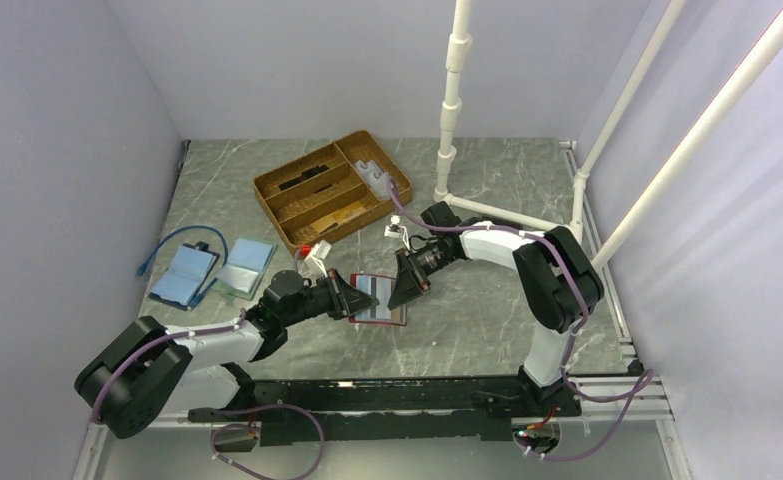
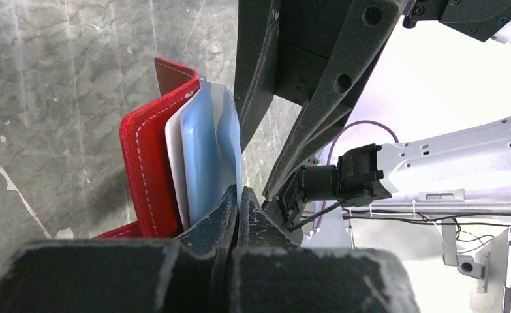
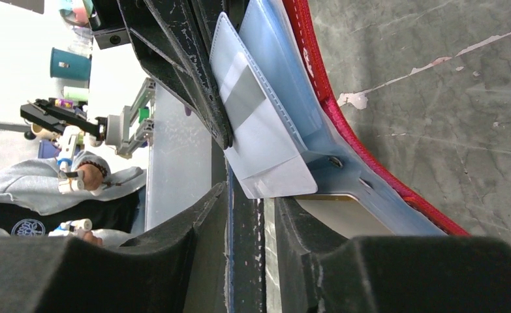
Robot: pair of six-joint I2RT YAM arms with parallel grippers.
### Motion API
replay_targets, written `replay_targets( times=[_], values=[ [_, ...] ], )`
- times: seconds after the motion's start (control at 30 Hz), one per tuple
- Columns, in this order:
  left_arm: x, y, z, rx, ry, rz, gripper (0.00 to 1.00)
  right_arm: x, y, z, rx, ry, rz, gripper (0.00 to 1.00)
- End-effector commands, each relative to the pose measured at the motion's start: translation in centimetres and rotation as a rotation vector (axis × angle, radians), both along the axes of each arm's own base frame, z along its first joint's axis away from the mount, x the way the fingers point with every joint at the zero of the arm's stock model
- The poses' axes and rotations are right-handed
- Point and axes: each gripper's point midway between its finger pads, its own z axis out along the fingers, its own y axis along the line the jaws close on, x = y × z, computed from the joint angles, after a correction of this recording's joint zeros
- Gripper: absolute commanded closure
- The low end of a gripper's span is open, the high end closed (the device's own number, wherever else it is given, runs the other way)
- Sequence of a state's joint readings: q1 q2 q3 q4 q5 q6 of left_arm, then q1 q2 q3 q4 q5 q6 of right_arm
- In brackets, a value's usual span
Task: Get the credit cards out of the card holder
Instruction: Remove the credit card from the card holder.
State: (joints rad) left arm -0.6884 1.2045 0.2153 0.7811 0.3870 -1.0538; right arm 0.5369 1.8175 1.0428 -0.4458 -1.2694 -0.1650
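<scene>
Here, at far left, a light-blue booklet case point(image 1: 185, 275) lies open on the grey marbled counter point(image 1: 487, 330), well left of the card holder point(image 1: 379, 313). Just left of the card holder, the left gripper point(image 1: 352, 300) reaches in. In the left wrist view its fingers point(image 2: 223, 215) are clenched on the edge of the holder's pale-blue lining, beside the red cover point(image 2: 145, 163) with its white stitching. The card holder is spread open between the two grippers, its clear pockets facing up in the overhead view. A pale card point(image 3: 259, 150) with a grey stripe stands partly out of the lining, and a gold-tan card point(image 3: 344, 212) lies in a clear pocket. Just right of the card holder, the right gripper point(image 1: 402, 295) points sideways at it. Its fingers point(image 3: 207, 215) stand narrowly apart with the pale card's corner between them; whether they pinch it cannot be told. Behind the card holder sits a compartmented wooden tray point(image 1: 263, 192), and farther right stands a white pipe frame point(image 1: 452, 100).
</scene>
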Motion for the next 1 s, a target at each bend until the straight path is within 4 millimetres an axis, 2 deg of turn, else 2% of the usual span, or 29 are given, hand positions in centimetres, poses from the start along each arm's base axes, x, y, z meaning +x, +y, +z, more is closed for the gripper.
replay_targets(
  times=[0.0, 0.23, 0.4, 0.53, 0.63, 0.73, 0.83, 0.97],
  values=[
    [0.1, -0.6, 2.9, -0.081, -0.076, -0.021, 1.0, 0.1, 0.7, 2.6, 0.11, -0.034, 0.038, 0.68],
    [0.2, -0.7, 2.5, -0.076, -0.063, -0.027, 1.0, 0.1, 0.7, 2.7, 0.113, -0.025, 0.036, 0.83],
    [0.2, -0.7, 1.9, -0.063, -0.042, -0.023, 1.0, 0.0, 0.6, 2.8, 0.113, -0.033, 0.039, 1.0],
    [0.3, -0.4, 1.5, -0.036, -0.034, -0.005, 0.88, 0.2, 0.6, 2.7, 0.102, -0.043, 0.035, 1.0],
    [0.3, 0.0, 1.4, -0.014, -0.032, 0.012, 0.72, 0.3, 0.5, 2.3, 0.086, -0.053, 0.031, 1.0],
    [0.3, 0.5, 1.3, 0.003, -0.034, 0.025, 0.62, 0.4, 0.4, 2.0, 0.077, -0.068, 0.033, 1.0],
    [0.2, 0.9, 1.3, 0.012, -0.035, 0.035, 0.57, 0.5, 0.3, 1.6, 0.066, -0.08, 0.033, 1.0],
    [0.1, 1.3, 1.1, 0.022, -0.03, 0.043, 0.56, 0.8, 0.2, 1.2, 0.047, -0.088, 0.022, 1.0]
  ],
)
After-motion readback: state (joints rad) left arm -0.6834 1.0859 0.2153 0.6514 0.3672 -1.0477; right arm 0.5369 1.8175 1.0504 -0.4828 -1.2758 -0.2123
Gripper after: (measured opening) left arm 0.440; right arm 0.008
